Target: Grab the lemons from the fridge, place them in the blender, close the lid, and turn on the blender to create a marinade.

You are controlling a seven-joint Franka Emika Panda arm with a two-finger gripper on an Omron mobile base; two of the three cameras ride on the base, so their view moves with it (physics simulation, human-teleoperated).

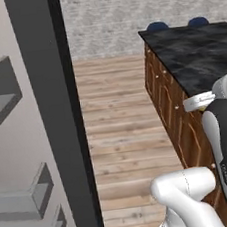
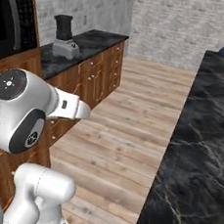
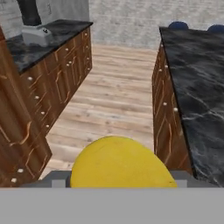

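A yellow lemon (image 3: 118,164) sits right in front of the hand camera between the jaws of my gripper (image 3: 119,183), which is shut on it. A sliver of the same yellow shows at the hand (image 1: 201,105) beside the island. The fridge door (image 1: 50,118) stands open at the left, its dark edge facing me and pale grey bins (image 1: 4,91) on its inner side. The blender (image 2: 64,38), a grey base under a dark jar, stands on the far left counter (image 3: 35,27). I cannot make out the lid apart from the jar.
A black marble island (image 2: 204,144) on wooden cabinets (image 1: 178,112) runs along the right. Brown cabinets (image 3: 52,83) line the left under a dark counter. A black microwave (image 2: 11,19) hangs upper left. Wooden floor (image 2: 126,130) lies open between them. Blue stools (image 1: 157,26) stand behind the island.
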